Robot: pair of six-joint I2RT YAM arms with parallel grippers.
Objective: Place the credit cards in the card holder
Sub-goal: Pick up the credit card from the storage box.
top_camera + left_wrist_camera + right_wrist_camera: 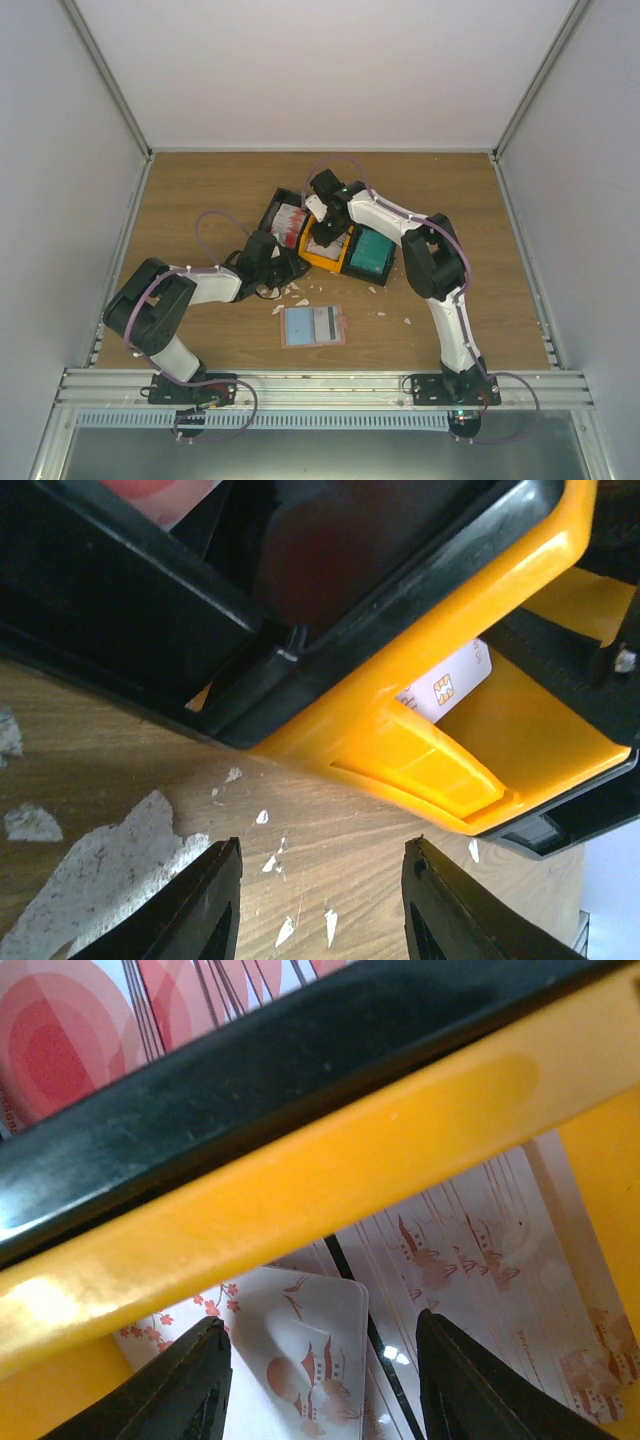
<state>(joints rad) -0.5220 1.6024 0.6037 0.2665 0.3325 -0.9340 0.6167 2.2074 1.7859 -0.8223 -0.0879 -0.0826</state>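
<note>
1. While the overhead view lays out the whole scene, the arms hide both sets of fingers there. It's also the only view with the card holder (pixel 313 326), which lies flat on the table (pixel 200 190) near the front edge, between the two arm bases and well apart from the tray (pixel 322 262).
2. Left wrist cam: the left end effector (pixel 322 852) has its fingers apart with nothing between them. It hovers over wood just beside the tray's orange corner. One white chip card (pixel 450 685) peeks out of the orange compartment, and you only see that one here.
3. Right wrist cam: the right end effector (pixel 320 1322) is spread too and grips nothing. It sits down in the tray's middle compartment, right above the credit cards (pixel 460 1250), which are white with red pagoda-ish print. More cards with pink circles sit past the wall.
4. Textures: the tray is glossy moulded plastic, black and orange, with rounded rims. Cards are thin and shiny with rounded corners. The table is wood grain, littered with ragged white scraps (pixel 100 865). The holder is squarish, salmon-pink, with a paler bluish panel.
5. Room: the orange wall crowds the right fingers. Teal cards (pixel 372 255) fill the tray's right-hand compartment. The holder has wood on every side, with scraps near its far edge. White walls close the table's left, right and back edges.
</note>
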